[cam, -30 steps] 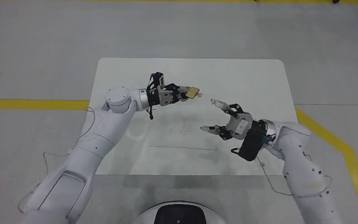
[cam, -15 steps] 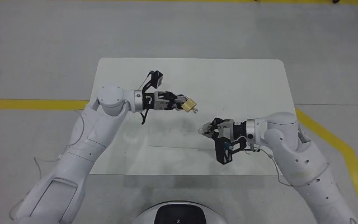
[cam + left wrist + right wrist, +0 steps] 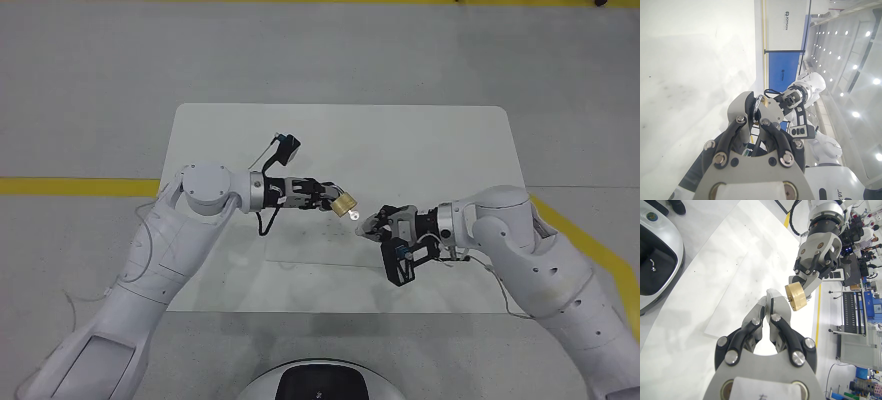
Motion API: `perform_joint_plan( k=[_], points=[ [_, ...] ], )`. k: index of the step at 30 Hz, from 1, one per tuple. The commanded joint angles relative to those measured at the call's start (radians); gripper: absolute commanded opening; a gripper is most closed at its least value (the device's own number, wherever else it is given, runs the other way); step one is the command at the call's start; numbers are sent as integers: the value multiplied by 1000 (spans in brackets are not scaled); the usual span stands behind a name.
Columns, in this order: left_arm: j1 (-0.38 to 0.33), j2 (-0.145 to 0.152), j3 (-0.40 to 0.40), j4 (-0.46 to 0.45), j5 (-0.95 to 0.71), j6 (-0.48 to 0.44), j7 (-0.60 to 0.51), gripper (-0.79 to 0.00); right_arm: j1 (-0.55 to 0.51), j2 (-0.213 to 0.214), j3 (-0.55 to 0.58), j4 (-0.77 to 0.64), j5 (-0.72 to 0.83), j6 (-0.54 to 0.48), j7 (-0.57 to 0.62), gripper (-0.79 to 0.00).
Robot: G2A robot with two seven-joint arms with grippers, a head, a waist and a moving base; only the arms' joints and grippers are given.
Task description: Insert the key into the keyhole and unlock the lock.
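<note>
My left gripper [image 3: 330, 198] holds a block-shaped brass lock [image 3: 344, 204] above the middle of the white table [image 3: 450, 140], shut on its steel shackle [image 3: 756, 106]. The lock [image 3: 796, 296] turns its keyhole face toward my right gripper [image 3: 772, 294]. That gripper [image 3: 368, 222] is shut, with its tips just short of the lock face. A small silver key [image 3: 354, 214] sticks out of the keyhole, just clear of the fingertips. In the right wrist view a thin dark edge sits between the closed pads, and the key's blade is mostly hidden.
Both grippers hover over a faint rectangular outline [image 3: 330, 240] on the tabletop. A yellow floor line [image 3: 80, 186] runs past the table on both sides. Bare table surface lies all round the arms.
The left gripper carried the lock down and to the right, toward the table's middle. The right gripper, wide open a second ago, swung in to the lock and shut at the key.
</note>
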State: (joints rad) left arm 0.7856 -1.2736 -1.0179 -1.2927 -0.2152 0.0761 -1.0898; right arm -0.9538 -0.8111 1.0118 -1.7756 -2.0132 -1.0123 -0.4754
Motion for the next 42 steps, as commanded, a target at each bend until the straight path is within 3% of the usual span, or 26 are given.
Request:
perform_joint_plan(
  k=[1, 10, 16, 17, 18, 19, 21, 23, 30, 33, 34, 35, 36, 39, 42],
  points=[
    [3, 1, 2, -7, 4, 3, -1, -785, 23, 6, -23, 5, 30, 0, 18, -785],
    [7, 4, 15, -40, 19, 13, 7, -785, 118, 29, -115, 16, 166, 0, 110, -785],
    [14, 6, -26, -16, -56, 21, 51, -785, 122, 43, -83, 36, 268, 14, 120, -785],
    [15, 5, -35, -6, -77, 30, 68, -785, 108, 45, -66, 38, 287, 44, 114, -677],
    [15, 4, -42, 2, -96, 34, 85, -785, 89, 47, -50, 36, 303, 78, 105, -382],
    [17, 2, -50, 12, -126, 37, 105, -785, 69, 49, -35, 32, 319, 112, 93, 0],
    [23, -5, -60, 29, -211, 44, 138, -785, 22, 53, -5, 22, 352, 193, 64, 0],
    [25, -11, -65, 49, -281, 53, 158, -785, 12, 53, 0, 22, 364, 208, 58, 0],
    [25, -11, -65, 49, -281, 53, 158, -785, 12, 53, 0, 22, 364, 208, 58, 0],
    [49, -9, -69, 30, -246, 35, 229, -785, -4, 50, 10, 17, 404, 251, 1, 0],
    [55, -10, -72, 26, -252, 24, 245, -785, -8, 49, 19, 33, 417, 272, -11, -55],
    [62, -11, -73, 22, -259, 9, 259, -785, -12, 48, 24, 44, 429, 285, -18, -182],
    [68, -13, -75, 20, -274, -11, 273, -785, -15, 46, 31, 58, 443, 311, -20, -388],
    [74, -21, -69, 35, -310, -52, 312, -785, -27, 36, 30, 69, 466, 396, 19, -502],
    [58, -29, -52, 53, -317, -77, 321, -785, -14, 23, 9, 84, 480, 413, 43, -529]
  ],
)
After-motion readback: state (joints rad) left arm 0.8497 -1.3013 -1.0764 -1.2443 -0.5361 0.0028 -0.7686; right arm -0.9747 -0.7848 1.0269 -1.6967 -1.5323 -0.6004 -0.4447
